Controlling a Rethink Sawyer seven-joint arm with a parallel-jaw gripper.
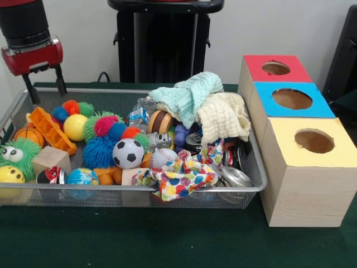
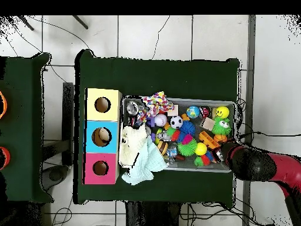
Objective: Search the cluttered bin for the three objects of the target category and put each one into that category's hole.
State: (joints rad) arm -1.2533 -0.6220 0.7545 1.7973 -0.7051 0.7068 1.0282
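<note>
Above bin (image 1: 17, 109) corner, tool (image 1: 44, 84) spread open, empty

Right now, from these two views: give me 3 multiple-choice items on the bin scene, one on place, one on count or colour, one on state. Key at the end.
1. Where does the soccer ball sit?
A. in the wire bin
B. on the yellow box
C. on the green table outside the bin

2. How many holed boxes stand beside the bin?
A. one
B. three
C. five

3. What is the gripper doing?
A. holding a cloth
B. pushed into a box hole
C. open and empty over the bin's corner

Key:
1. A, the ball lies among the toys inside the mesh walls.
2. B, a red box, a blue box and a yellow box stand in a row.
3. C, its two fingers are apart with nothing between them.
</note>
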